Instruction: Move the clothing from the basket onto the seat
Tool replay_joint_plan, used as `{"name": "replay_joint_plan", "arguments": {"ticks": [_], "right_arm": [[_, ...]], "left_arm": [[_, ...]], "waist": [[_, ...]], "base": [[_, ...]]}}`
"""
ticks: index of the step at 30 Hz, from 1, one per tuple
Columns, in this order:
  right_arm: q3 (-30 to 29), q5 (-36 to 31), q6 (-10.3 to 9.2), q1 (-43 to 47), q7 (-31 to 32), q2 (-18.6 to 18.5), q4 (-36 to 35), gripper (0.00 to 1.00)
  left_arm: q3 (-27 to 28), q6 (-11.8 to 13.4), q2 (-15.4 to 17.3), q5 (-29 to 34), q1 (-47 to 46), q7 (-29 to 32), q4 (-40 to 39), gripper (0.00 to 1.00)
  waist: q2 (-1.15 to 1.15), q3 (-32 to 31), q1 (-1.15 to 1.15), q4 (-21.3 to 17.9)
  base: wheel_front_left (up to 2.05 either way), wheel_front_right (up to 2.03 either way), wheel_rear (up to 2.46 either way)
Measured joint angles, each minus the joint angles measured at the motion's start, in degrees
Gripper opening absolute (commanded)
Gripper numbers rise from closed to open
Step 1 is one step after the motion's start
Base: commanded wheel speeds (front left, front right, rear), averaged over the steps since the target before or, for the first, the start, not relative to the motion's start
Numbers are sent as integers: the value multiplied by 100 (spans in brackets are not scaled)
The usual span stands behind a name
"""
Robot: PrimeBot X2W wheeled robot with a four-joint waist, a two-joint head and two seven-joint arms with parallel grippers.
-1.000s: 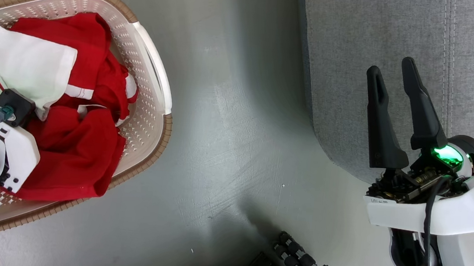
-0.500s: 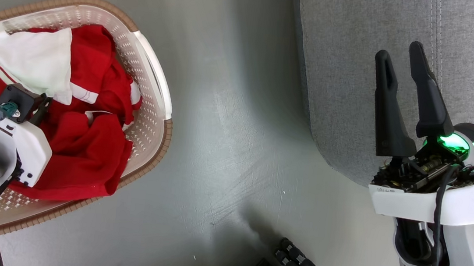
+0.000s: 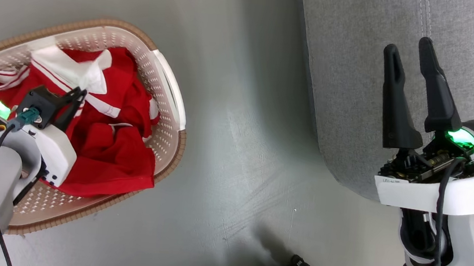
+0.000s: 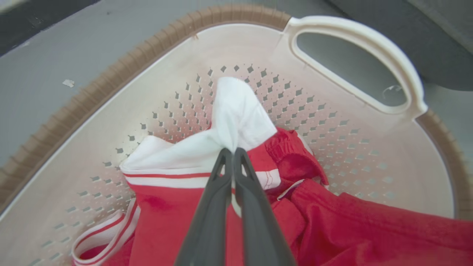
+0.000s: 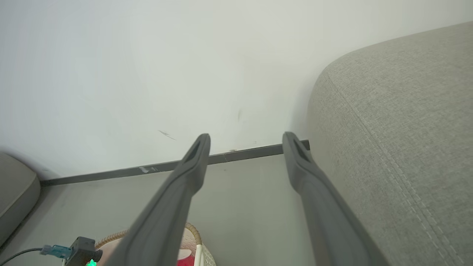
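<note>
Pinched white part of red garment [image 4: 236, 118] with left gripper [image 4: 232, 151] at handle end of laundry basket [image 4: 111, 81] for lifting out; held right gripper [image 3: 409, 44] spread, idle, beside seat [image 3: 357, 75] edge.

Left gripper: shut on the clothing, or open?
Shut on the clothing. In the left wrist view the left gripper has both fingers pressed together, pinching the white piece bunched at their tips, inside the basket.
</note>
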Motion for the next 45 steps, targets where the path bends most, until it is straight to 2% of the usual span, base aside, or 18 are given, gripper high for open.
{"name": "replay_joint_plan", "arguments": {"ticks": [8, 19, 38, 45], "right_arm": [[-146, -1, 0, -1, 0, -1, 152, 100], [-163, -271, 0, -4, 0, -3, 400, 100], [-193, -572, 0, 43, 0, -12, 975, 100], [-131, -668, 0, 184, 0, -19, 1217, 100]], "left_arm": [[-265, 0, 34, -152, 281, -197, -350, 0], [-266, 0, -8, -586, 538, -289, -1007, 0], [224, 0, -58, -1338, 1068, -333, -2158, 0], [525, 0, -209, -1581, 1244, -334, -2613, 0]], "waist": [[0, -351, 0, 164], [0, -881, 0, 399], [0, -1866, 0, 833], [0, -2277, 0, 997]], "base": [[0, 0, 0], [0, 0, 0], [0, 0, 0], [0, 0, 0]]}}
